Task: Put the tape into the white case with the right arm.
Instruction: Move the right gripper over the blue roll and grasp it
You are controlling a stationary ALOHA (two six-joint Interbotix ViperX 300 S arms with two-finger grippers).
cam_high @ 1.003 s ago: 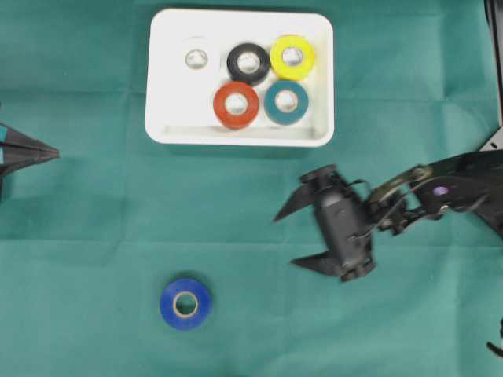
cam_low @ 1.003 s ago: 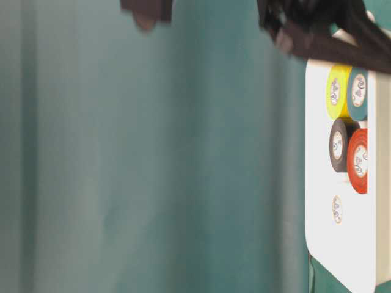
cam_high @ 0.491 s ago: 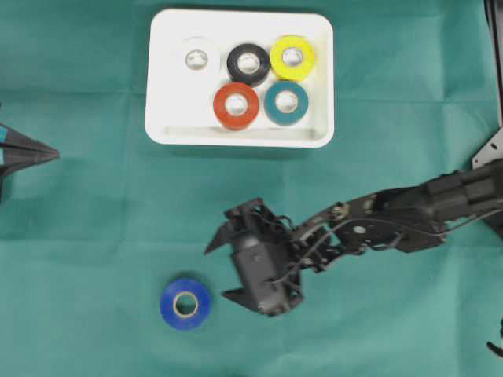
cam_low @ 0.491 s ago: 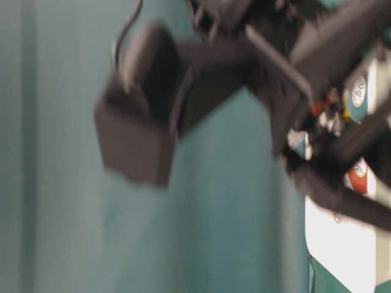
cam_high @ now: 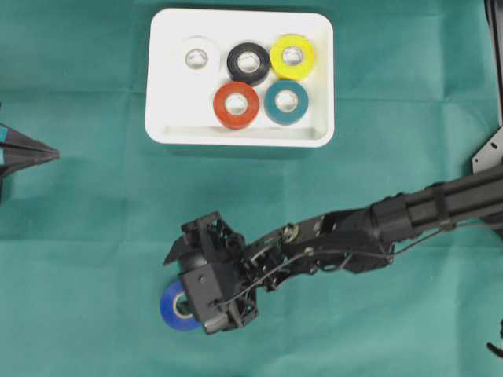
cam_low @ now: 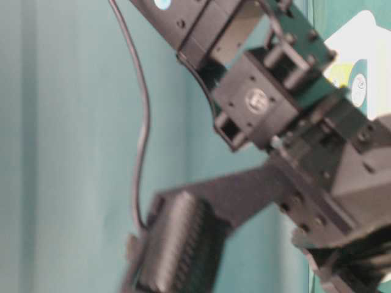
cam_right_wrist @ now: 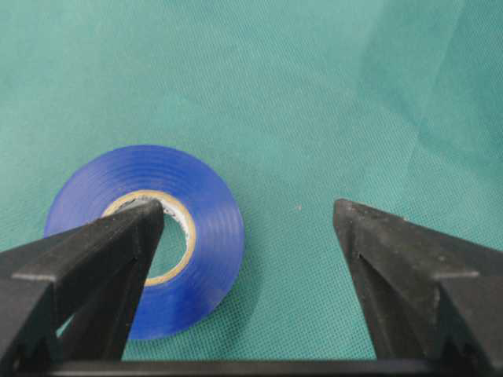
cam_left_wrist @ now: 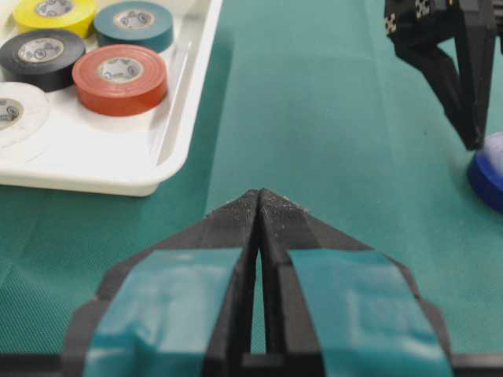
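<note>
A blue tape roll (cam_high: 170, 308) lies flat on the green cloth at the front left, half covered by the right arm's black gripper (cam_high: 178, 287). In the right wrist view the gripper (cam_right_wrist: 247, 209) is open. Its left finger (cam_right_wrist: 94, 259) sits over the tape's (cam_right_wrist: 211, 229) core hole and its right finger (cam_right_wrist: 409, 267) stands over bare cloth. The white case (cam_high: 236, 135) sits at the back centre. My left gripper (cam_high: 45, 154) rests shut at the left edge, empty (cam_left_wrist: 259, 195).
The case (cam_left_wrist: 94, 169) holds several rolls: white (cam_high: 196, 57), black (cam_high: 248, 63), yellow (cam_high: 292, 56), red (cam_high: 236, 104) and teal (cam_high: 285, 101). The right arm (cam_high: 409, 216) stretches across the front right. The table-level view is filled by the blurred arm (cam_low: 275, 122).
The right arm has swung from right of centre down and left, bringing its open gripper over the blue tape. The left gripper has not moved.
</note>
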